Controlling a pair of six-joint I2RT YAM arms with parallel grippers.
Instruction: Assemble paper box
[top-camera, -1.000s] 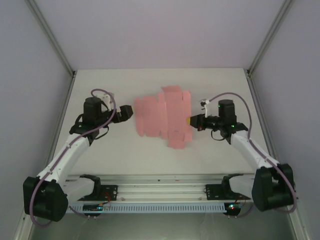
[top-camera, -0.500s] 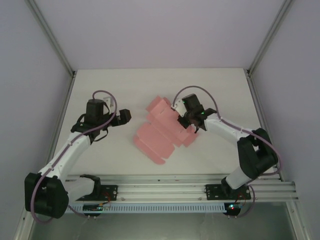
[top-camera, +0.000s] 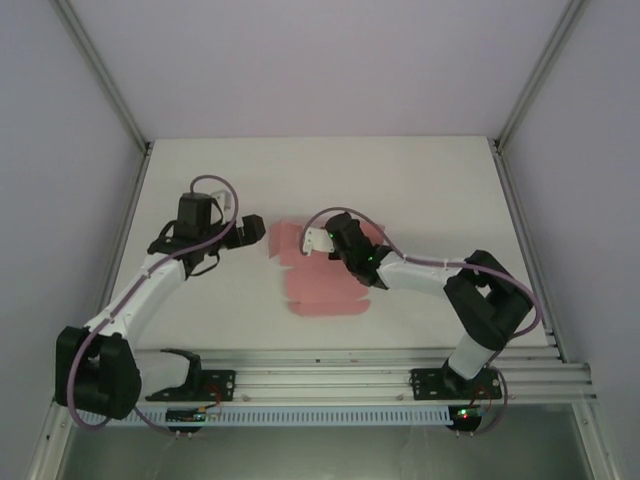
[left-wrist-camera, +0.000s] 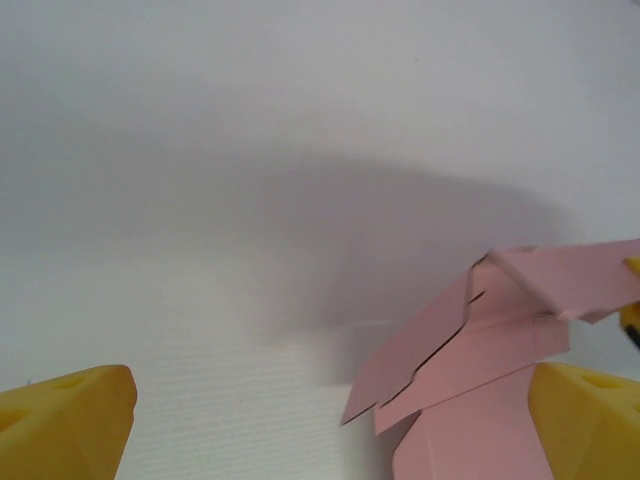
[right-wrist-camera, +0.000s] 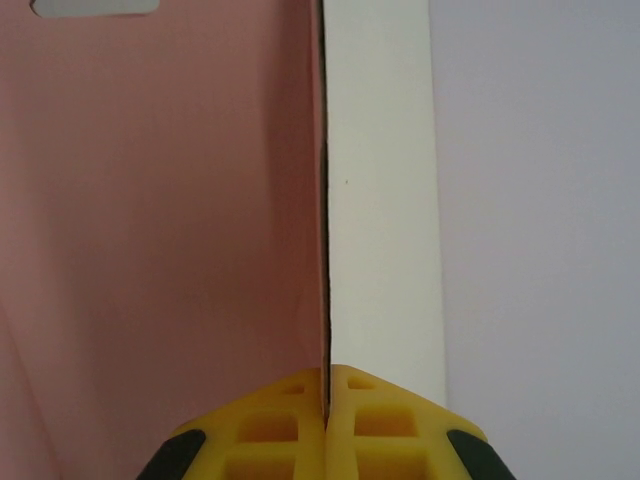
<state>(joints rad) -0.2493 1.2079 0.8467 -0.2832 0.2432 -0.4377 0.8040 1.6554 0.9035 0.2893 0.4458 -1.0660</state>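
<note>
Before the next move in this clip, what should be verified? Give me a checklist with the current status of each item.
1. Right gripper grips the paper box: ok, fingers shut on a panel edge.
2. Left gripper is free: ok, fingertips apart, holding nothing.
3. Left gripper is next to the sheet: ok, pink flaps lie just ahead of it.
4. A flap is raised off the table: ok, lifted in the left wrist view.
5. Box is fully formed: not ok, flaps are spread out.
6. Fold sits on its crease: cannot tell.
</note>
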